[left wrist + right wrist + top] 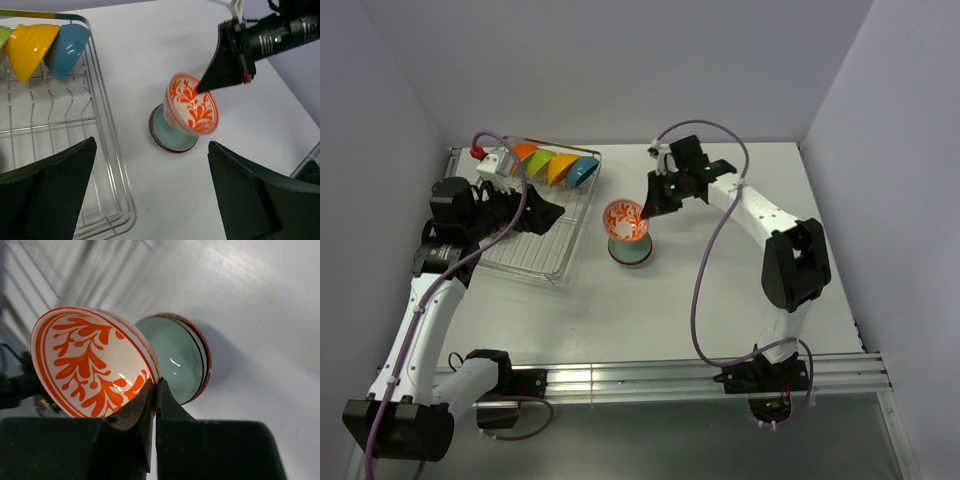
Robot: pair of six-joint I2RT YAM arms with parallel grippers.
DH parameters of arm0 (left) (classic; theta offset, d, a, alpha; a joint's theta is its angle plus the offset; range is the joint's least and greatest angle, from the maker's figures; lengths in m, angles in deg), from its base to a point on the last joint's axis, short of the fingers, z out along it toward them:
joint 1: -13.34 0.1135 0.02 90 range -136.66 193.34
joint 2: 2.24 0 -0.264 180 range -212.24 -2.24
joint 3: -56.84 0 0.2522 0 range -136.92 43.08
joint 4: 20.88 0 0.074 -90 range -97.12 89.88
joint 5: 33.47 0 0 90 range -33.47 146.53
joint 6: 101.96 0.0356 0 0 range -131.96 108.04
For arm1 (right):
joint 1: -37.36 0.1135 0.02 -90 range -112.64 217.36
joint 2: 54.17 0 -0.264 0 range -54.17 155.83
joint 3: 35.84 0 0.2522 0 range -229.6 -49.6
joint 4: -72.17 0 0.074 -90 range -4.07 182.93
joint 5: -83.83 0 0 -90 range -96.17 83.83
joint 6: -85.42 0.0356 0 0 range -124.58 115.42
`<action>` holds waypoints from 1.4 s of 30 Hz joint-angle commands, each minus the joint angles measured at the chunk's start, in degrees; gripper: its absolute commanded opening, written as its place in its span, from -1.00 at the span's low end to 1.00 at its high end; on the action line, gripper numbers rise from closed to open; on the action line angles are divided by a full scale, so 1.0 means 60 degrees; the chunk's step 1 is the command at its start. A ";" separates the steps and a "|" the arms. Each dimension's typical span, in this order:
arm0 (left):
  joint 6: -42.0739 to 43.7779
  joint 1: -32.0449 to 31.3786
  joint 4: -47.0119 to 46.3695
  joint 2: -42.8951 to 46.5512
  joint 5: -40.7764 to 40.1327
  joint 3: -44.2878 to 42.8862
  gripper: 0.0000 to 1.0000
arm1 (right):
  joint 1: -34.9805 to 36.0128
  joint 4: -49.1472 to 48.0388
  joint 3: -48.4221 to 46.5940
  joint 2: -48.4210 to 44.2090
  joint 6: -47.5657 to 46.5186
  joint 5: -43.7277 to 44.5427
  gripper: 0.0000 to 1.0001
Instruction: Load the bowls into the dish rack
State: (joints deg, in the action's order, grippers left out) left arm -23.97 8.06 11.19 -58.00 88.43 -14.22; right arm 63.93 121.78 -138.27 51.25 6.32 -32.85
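- Bowls are in three places in the top camera view. An orange bowl [527, 152], a green bowl [545, 160], a yellow bowl [563, 168] and a blue bowl [584, 173] lean on edge in one row. They are at the far end of the dish rack [535, 255], which lies on the left part of the bench [620, 320].
- In the same view, the patterned bowl [623, 217], white with orange fronds, is tilted just right of the rack, over a pale teal bowl [635, 253] that sits on the bench. It cannot be told whether the two touch. The right jaws, at the end of the right arm [755, 210], are clamped on the rim of the patterned bowl. The left jaws, on the left arm [425, 310], hang over the middle of the rack.
- In the left wrist view, the left jaws are wide apart and hold nothing. One is over the rack wires [65, 125] and the other over the bare bench. Beyond them the patterned bowl [192, 107] is turned on its side, and the black right jaws pinch its upper rim. It covers part of the teal bowl [167, 137], which has a dark red edge. The yellow bowl [30, 45] and the blue bowl [67, 45] show in the corner of the rack.
- In the right wrist view, the right jaws are pressed together on the rim of the patterned bowl [85, 365], one inside and one outside. The orange fronds cover the inside of this bowl. The teal bowl [175, 360] is just beyond it, with fine rings inside.
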 commanded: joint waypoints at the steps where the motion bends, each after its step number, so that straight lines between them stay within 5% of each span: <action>1: -0.0604 0.0059 -0.0705 0.0241 0.0877 0.0027 0.99 | -0.0808 -0.2295 0.0055 -0.1369 0.1054 -0.2466 -1.00; 7: -0.2273 0.0133 -0.1702 0.0154 0.1962 0.0321 0.99 | -0.1263 -0.4433 0.0523 -0.1619 0.3087 -0.4776 -1.00; 11: -0.3956 0.0162 -0.2960 0.0240 0.3190 0.1035 0.99 | -0.1322 -0.7736 0.1182 -0.1663 0.5820 -0.5994 -1.00; 18: -0.6560 0.0264 -0.5728 0.1135 0.3456 0.2531 0.99 | -0.1293 -1.2578 0.2412 -0.1590 0.9841 -0.6803 -1.00; 22: -0.9403 0.0338 -0.9016 0.1209 0.3517 0.3876 0.99 | -0.1147 -1.4627 0.2824 -0.1663 1.1524 -0.6716 -1.00; 33: -1.1825 0.0148 -1.1410 0.0887 0.3341 0.3632 0.99 | -0.0064 -1.5527 0.3058 -0.1839 1.2408 -0.6599 -1.00; 42: -1.2061 -0.0628 -1.2176 0.0813 0.3399 0.3749 0.99 | 0.0435 -1.4781 0.3015 -0.1868 1.1764 -0.6745 -1.00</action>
State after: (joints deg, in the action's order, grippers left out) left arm -94.85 5.30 -56.40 -53.17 107.82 9.83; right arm 65.89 35.40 -119.62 43.56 77.74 -73.35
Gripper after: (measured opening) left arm 0.995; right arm 0.025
